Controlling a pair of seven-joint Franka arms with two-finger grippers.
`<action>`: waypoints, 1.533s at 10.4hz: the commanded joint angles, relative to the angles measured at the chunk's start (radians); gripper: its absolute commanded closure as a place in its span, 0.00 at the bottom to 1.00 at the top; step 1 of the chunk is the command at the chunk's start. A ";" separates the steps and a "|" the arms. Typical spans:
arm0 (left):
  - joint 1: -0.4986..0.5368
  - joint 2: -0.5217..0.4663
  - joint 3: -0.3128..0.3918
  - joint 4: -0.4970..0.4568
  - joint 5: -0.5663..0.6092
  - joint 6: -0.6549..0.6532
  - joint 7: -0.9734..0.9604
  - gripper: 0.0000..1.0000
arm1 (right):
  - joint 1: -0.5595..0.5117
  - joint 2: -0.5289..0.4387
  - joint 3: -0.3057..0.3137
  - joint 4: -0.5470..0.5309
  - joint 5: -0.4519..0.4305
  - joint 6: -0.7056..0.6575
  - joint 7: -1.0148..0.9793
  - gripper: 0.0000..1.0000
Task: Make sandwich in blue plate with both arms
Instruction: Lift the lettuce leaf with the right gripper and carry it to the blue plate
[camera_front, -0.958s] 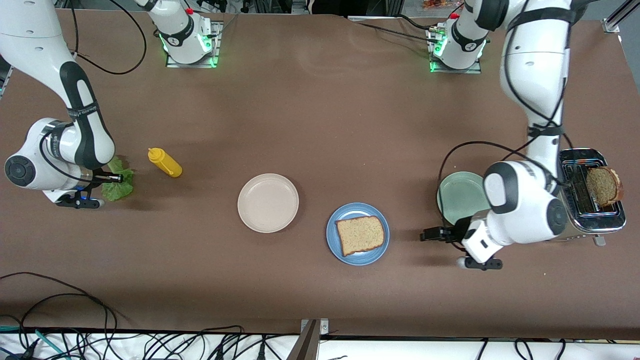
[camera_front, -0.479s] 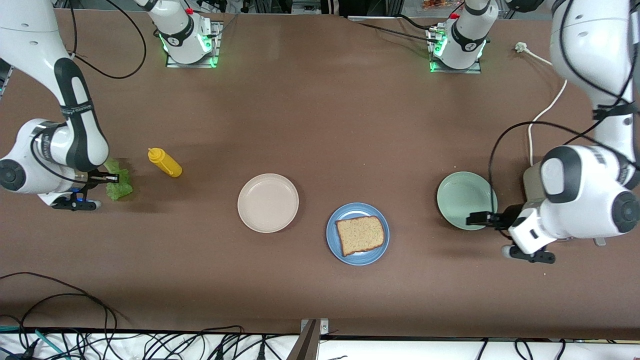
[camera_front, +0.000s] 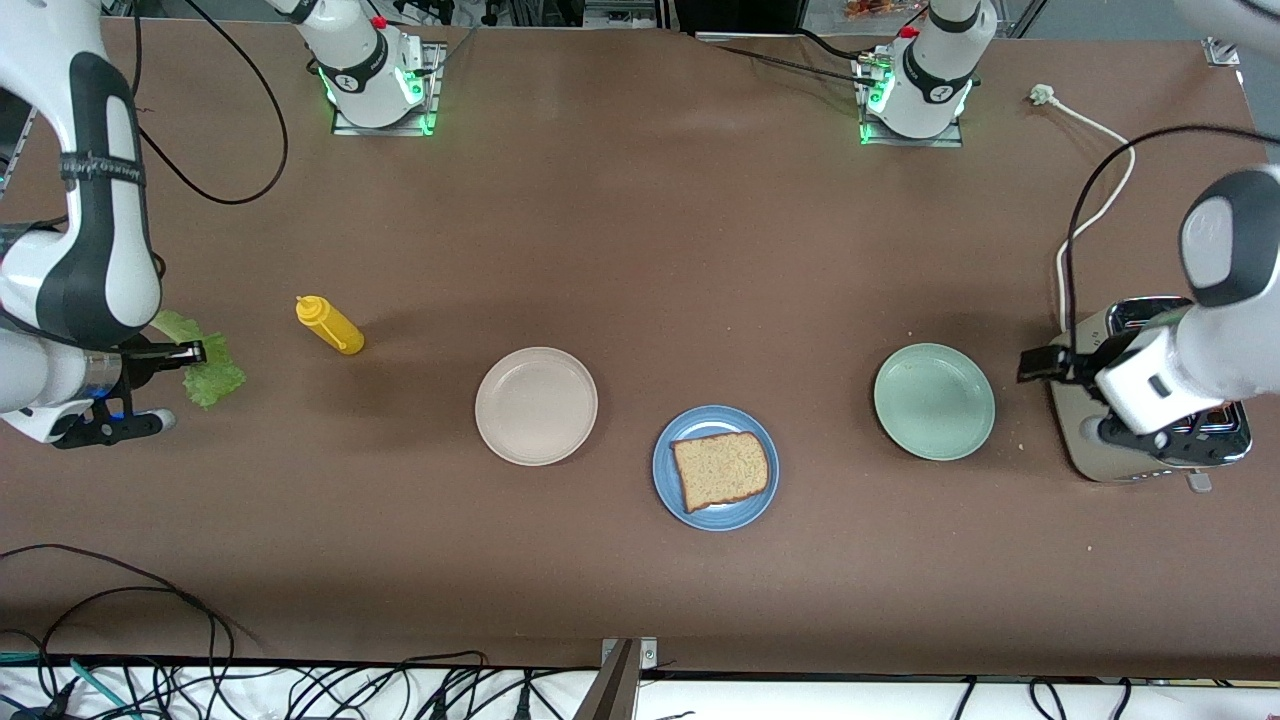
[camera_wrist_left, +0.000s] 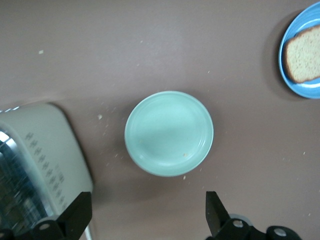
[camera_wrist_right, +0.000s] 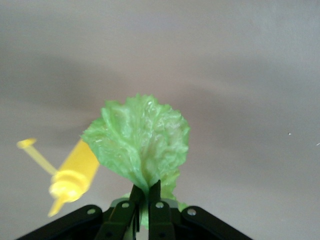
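Table: brown, my blue plate (camera_front: 668, 489) central with one bread slice (camera_front: 720, 470)
Right gripper (camera_front: 190, 352): pinching lettuce (camera_front: 205, 375), plate lies toward left arm's end
Left gripper (camera_wrist_left: 147, 212): spread, over toaster (camera_front: 1085, 425)

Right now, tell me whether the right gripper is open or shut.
Shut. In the right wrist view the right gripper has its fingers pressed together on the stem end of the lettuce leaf, which hangs above the table.

The left claw (camera_wrist_left: 146, 215), fingers spread, hangs over the pale green plate (camera_wrist_left: 169, 133) beside the toaster (camera_wrist_left: 37, 160).
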 joint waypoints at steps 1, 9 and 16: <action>0.001 -0.251 -0.008 -0.237 0.072 0.013 -0.019 0.00 | 0.138 0.019 0.003 0.202 0.021 -0.122 -0.027 1.00; -0.010 -0.396 -0.024 -0.206 0.072 -0.122 -0.220 0.00 | 0.285 0.172 0.367 0.259 0.110 0.456 0.101 1.00; 0.016 -0.354 -0.007 -0.120 0.097 -0.170 -0.214 0.00 | 0.535 0.430 0.352 0.268 0.034 1.076 0.089 1.00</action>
